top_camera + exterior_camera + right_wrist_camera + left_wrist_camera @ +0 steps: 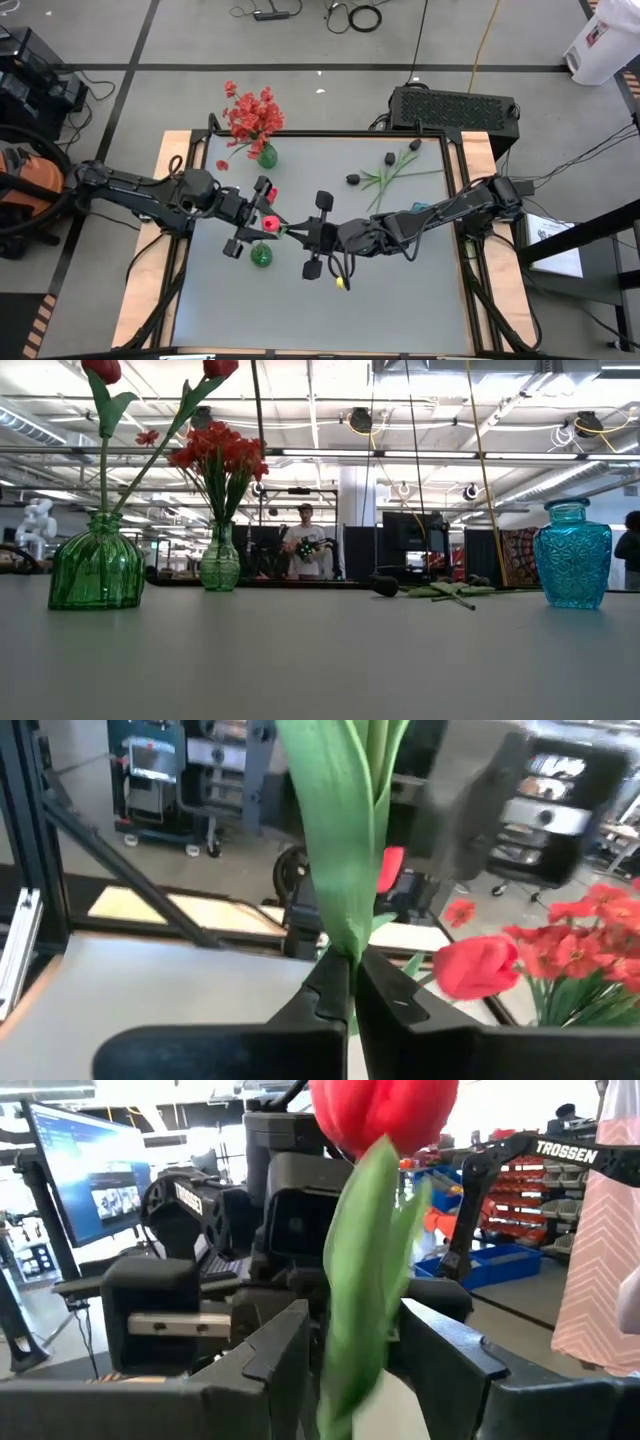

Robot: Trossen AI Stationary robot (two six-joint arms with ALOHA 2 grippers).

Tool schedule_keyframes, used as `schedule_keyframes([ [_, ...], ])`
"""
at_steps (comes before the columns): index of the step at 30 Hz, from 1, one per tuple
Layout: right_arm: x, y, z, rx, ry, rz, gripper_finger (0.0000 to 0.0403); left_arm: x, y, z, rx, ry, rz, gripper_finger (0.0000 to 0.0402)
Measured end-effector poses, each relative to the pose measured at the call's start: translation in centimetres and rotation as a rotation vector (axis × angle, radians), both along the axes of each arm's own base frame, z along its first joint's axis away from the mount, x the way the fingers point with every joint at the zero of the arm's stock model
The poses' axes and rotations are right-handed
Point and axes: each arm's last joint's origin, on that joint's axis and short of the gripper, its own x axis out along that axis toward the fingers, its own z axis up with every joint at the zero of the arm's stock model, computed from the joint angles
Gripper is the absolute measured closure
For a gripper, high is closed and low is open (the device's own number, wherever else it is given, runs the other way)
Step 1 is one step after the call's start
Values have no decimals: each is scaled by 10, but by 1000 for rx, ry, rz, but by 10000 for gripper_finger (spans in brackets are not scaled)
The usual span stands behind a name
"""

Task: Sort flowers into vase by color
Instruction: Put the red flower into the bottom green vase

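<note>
A near green glass vase [95, 568] [261, 256] stands on the table with two red tulip buds on green stems: one upright [103, 370], one slanted [218, 368]. My right gripper [294, 232] [350, 982] is above this vase, shut on a tulip's green stem. My left gripper [268, 218] [362, 1365] is open, with a red tulip [385, 1110] and its leaf standing between its fingers; touch cannot be told. The far green vase [266, 156] holds red sprays [250, 112]. Black blooms [390, 172] lie on the table. My right gripper pinches a tulip's green stem and leaf [345, 945] between its two shut fingers, coming level from the table's right, across the stem. The stem stands up above the fingers. Its lower part is hidden below them in the wrist view.
A blue glass vase [571, 555] stands on the table's right part, mostly hidden under my right arm in the high view. Green stems with black blooms [440, 590] lie toward the far right. The nearest part of the table [330, 320] is bare.
</note>
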Motion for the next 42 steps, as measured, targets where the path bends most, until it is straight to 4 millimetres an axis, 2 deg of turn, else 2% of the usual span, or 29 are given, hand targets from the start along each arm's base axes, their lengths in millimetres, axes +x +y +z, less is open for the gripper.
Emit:
schedule_keyframes([
  [5,1,0,-2,-1,6,-6,403,2,0,-1,0,4,2,243],
  [8,1,0,-1,0,4,-6,403,2,0,-1,0,3,3,262],
  [11,1,0,-1,0,4,-6,403,2,0,-1,0,3,4,300],
  [15,1,0,-1,0,4,-3,403,2,0,-1,2,4,6,372],
  [17,1,0,-1,6,3,0,399,0,0,0,2,1,9,389],
  [22,0,4,-1,-7,2,8,379,-15,3,5,4,21,9,391],
  [33,-9,22,-2,-101,20,-93,346,-79,7,43,-84,67,-53,394],
  [37,-13,30,-3,-108,38,-72,344,-92,7,42,-108,120,-68,396],
  [42,-17,39,-6,-101,56,-49,344,-96,6,35,-112,211,-72,396],
])
